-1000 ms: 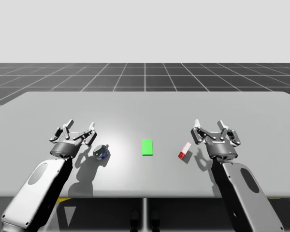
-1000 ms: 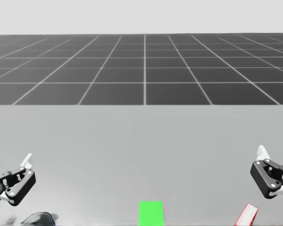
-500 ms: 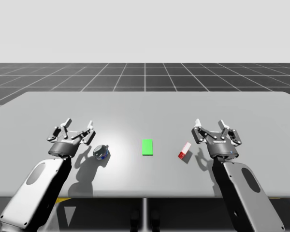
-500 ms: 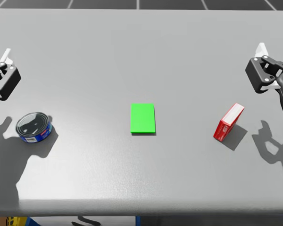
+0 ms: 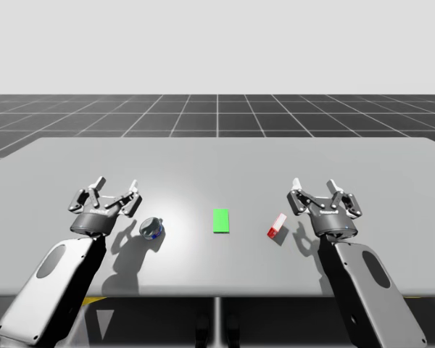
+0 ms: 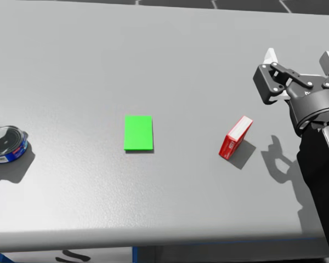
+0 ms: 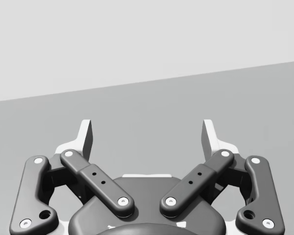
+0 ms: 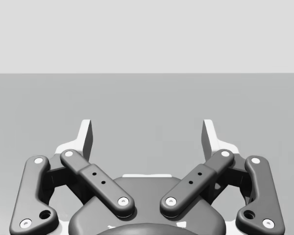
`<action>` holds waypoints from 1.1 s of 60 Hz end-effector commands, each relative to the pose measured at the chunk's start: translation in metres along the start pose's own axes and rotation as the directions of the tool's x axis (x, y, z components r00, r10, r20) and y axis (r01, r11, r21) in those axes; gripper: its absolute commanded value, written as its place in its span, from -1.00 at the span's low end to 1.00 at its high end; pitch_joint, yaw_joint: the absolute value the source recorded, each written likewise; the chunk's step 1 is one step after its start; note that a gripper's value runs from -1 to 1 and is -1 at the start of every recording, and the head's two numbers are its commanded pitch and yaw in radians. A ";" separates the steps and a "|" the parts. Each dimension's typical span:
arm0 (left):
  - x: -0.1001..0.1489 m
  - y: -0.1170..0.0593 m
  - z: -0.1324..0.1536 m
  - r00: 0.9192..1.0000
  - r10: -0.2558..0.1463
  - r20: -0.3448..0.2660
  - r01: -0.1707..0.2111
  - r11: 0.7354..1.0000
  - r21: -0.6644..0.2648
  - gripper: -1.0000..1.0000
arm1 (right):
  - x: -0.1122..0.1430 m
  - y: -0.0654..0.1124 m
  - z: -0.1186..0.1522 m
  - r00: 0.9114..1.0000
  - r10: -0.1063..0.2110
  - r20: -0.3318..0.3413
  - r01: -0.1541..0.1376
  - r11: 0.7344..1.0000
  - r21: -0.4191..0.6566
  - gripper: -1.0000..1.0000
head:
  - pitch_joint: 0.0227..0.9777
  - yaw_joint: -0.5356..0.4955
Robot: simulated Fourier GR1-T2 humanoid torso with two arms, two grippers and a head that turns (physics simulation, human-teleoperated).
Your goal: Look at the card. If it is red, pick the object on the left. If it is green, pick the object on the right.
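Observation:
A green card (image 5: 221, 220) (image 6: 138, 132) lies flat at the middle of the grey table (image 5: 217, 163). To its left a short round blue can (image 5: 151, 228) (image 6: 7, 143) stands upright. To the card's right a small red box (image 5: 276, 227) (image 6: 236, 137) stands on edge. My left gripper (image 5: 116, 185) (image 7: 147, 134) hovers open just left of the can, nothing between its fingers. My right gripper (image 5: 317, 188) (image 6: 299, 57) (image 8: 147, 134) is open too, to the right of the red box and slightly behind it, apart from it.
The table's front edge (image 6: 153, 241) runs close below the objects. A dark gridded floor (image 5: 217, 112) lies beyond the far edge. Bare tabletop (image 6: 153, 55) stretches behind the card.
My head has turned down and then to the right, bringing the card, box and can into view. My left gripper has drifted slightly left, away from the can. The right arm has hardly moved.

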 end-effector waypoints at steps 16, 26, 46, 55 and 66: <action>0.000 -0.004 0.001 1.000 -0.005 0.005 0.005 1.000 -0.008 -1.00 | -0.001 0.001 0.000 1.000 0.001 -0.004 -0.001 1.000 0.008 -1.00 | 0.87 -0.53; 0.000 -0.004 0.002 1.000 -0.004 0.004 0.004 1.000 -0.008 -1.00 | -0.001 0.001 0.000 1.000 0.000 -0.010 0.000 1.000 0.013 -1.00 | 0.87 -0.60; -0.001 -0.005 0.002 1.000 -0.001 -0.005 0.001 1.000 -0.006 -1.00 | 0.025 0.009 0.032 0.996 -0.087 0.004 0.087 0.991 0.098 -1.00 | 0.84 -0.57; -0.002 -0.005 0.001 1.000 -0.001 -0.009 0.001 1.000 -0.006 -1.00 | 0.018 0.007 0.055 0.994 -0.103 -0.040 0.108 0.975 0.191 -1.00 | 0.83 -0.57; -0.003 -0.006 0.000 1.000 -0.003 -0.013 0.003 1.000 -0.008 -1.00 | -0.007 0.000 0.088 0.994 -0.071 -0.078 0.093 0.940 0.328 -1.00 | 0.82 -0.58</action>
